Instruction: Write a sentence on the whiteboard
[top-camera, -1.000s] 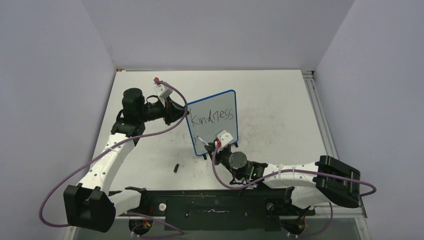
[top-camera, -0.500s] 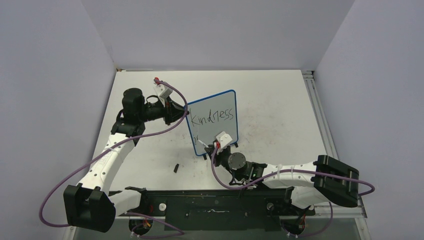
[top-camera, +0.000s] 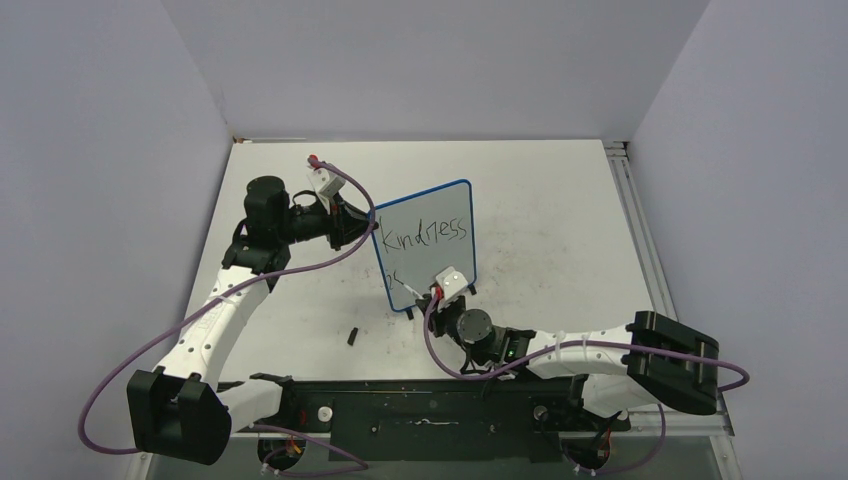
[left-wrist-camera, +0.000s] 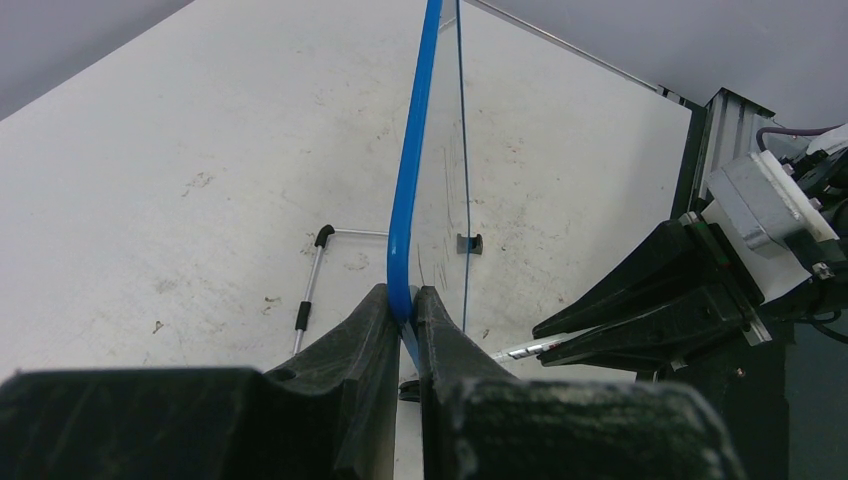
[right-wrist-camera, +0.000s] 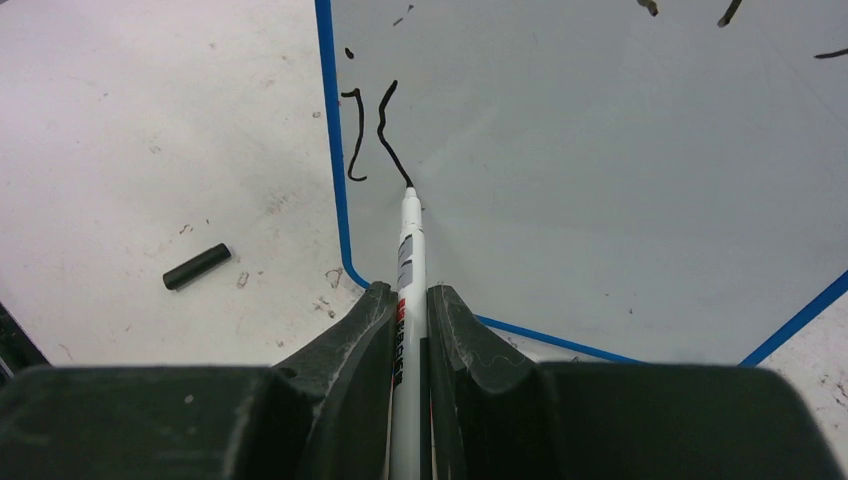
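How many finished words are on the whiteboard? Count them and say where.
1: "Kindness", across the top line of the whiteboard. Lower left holds only a few strokes at the marker tip; nothing else shows.

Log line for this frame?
left end effector: clamps whiteboard edge | right end effector: marker tip on whiteboard | sentence: second line begun

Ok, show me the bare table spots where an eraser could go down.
Widest bare patch: the table between the whiteboard and the right-hand rail. The far strip behind the whiteboard is also free. Crowded: the whiteboard's left side, where the left gripper clamps its edge, the right gripper holds the marker to it, and a black cap lies nearby.
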